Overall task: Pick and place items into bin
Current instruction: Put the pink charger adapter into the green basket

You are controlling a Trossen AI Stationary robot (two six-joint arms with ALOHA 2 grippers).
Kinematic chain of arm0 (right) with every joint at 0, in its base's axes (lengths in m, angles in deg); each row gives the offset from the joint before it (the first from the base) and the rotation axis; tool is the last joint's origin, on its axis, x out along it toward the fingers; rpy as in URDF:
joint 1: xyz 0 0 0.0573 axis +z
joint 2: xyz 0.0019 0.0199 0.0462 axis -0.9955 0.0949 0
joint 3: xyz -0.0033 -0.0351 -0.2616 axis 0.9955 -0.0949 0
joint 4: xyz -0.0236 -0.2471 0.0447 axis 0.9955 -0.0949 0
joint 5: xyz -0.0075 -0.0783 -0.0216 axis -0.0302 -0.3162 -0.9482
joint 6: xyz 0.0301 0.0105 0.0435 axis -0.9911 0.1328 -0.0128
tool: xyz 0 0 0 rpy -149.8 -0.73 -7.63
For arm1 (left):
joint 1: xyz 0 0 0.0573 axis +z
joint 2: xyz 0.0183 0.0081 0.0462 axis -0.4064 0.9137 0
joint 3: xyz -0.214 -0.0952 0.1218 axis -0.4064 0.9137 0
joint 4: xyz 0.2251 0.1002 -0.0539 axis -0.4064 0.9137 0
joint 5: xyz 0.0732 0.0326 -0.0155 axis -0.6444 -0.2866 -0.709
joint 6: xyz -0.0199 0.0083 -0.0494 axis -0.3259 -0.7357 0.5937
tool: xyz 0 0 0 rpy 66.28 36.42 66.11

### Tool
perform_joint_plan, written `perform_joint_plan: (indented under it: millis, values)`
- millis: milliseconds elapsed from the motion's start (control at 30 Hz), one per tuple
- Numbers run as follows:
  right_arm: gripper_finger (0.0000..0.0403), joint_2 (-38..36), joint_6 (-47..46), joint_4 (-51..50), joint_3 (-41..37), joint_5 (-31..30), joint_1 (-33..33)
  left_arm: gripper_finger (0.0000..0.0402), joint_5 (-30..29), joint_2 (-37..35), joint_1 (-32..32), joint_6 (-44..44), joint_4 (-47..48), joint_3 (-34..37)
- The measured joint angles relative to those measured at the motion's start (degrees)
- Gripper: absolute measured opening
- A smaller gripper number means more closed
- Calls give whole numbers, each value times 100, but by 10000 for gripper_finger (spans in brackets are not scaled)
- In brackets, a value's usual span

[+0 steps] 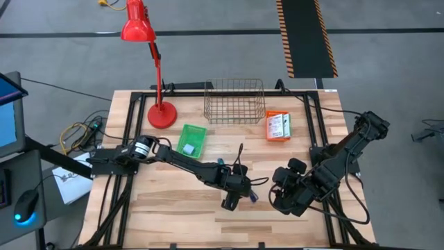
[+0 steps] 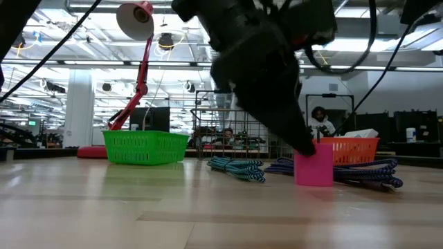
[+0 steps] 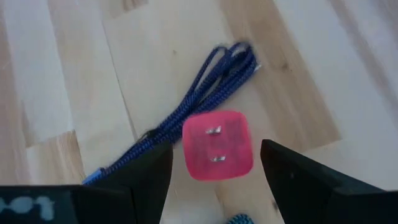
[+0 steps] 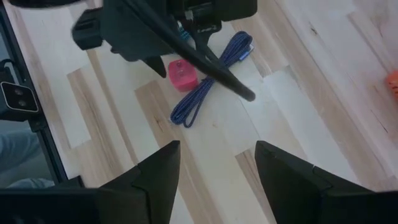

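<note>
A pink-red block with two metal prongs (image 3: 217,134) stands on the table, also showing in the low view (image 2: 313,166). My left gripper (image 3: 216,148) is open and hangs just above it, one finger on either side with a gap at each; in the high view it is at mid-table (image 1: 232,200). A bundled dark-blue cord (image 3: 199,99) lies beside the block, and a teal cord (image 2: 239,168) lies close by. A small pale-blue block lies in the green basket (image 1: 192,139), a white card pack in the orange basket (image 1: 278,126). My right gripper (image 4: 217,149) is open and waits to the right (image 1: 284,196).
A wire bin (image 1: 234,101) stands at the table's far edge between a red desk lamp (image 1: 161,111) and the orange basket. Bare wood lies along the near edge. A black frame borders the tabletop. People show in the room beyond the table (image 2: 320,119).
</note>
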Motion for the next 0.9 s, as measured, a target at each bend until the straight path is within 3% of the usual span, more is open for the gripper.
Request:
perform_joint_plan:
  millis: [733, 900]
  values:
    - [190, 2, 142, 2, 0, -17, 0, 234, 54, 18, 13, -25, -47, 6]
    - [186, 2, 142, 4, 0, -17, 0, 192, 54, 18, 12, -45, -44, 6]
